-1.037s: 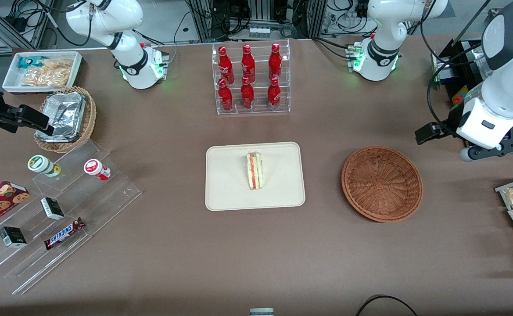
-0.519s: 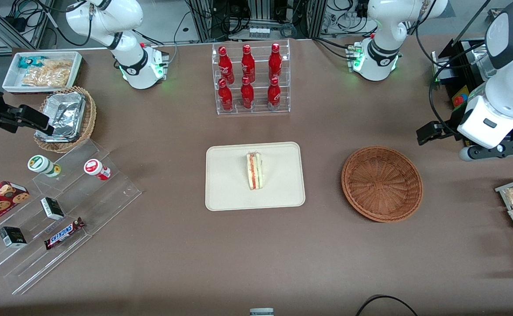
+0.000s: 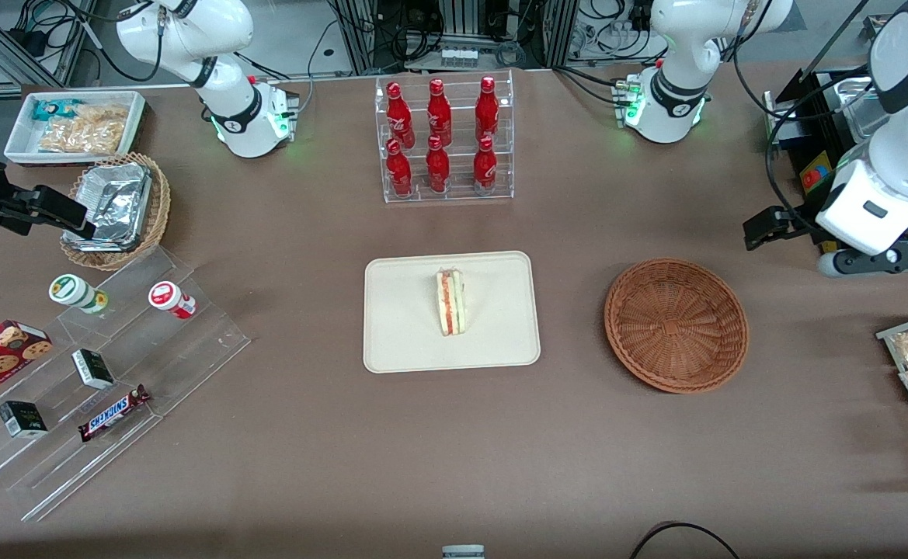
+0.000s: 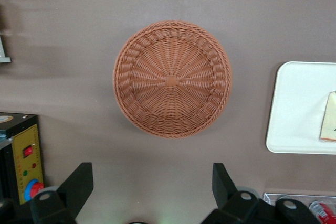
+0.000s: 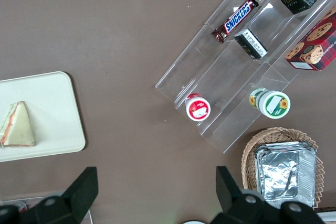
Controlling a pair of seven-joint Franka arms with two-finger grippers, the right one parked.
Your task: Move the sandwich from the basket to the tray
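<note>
- In the front view we see the sandwich (image 3: 451,302) standing on the tray (image 3: 399,318), a little off the tray's middle, with its red and green filling edge showing
- The tray sits on the brown bench (image 3: 306,435), nearer to the front camera than the clear rack of red bottles (image 3: 443,138)
- The basket (image 3: 676,324) stands beside the tray, toward the working arm's end of the bench, apart from it and with nothing in it
- The left arm's tool (image 3: 764,229) hangs above the bench near the basket's rim, farther from the front camera than the basket; from this view we cannot tell how its fingers stand
- In the left wrist view we look straight down on the basket (image 4: 172,78), and its woven floor is bare
- The tool (image 4: 149,184) shows its two dark fingers (image 4: 77,183) spread wide apart, with nothing between them but bench
- A corner of the tray (image 4: 294,114) and an edge of the sandwich (image 4: 329,124) show beside the basket
- In the right wrist view the sandwich (image 5: 17,125) stands on edge on the tray (image 5: 58,114) as a pale triangle
</note>
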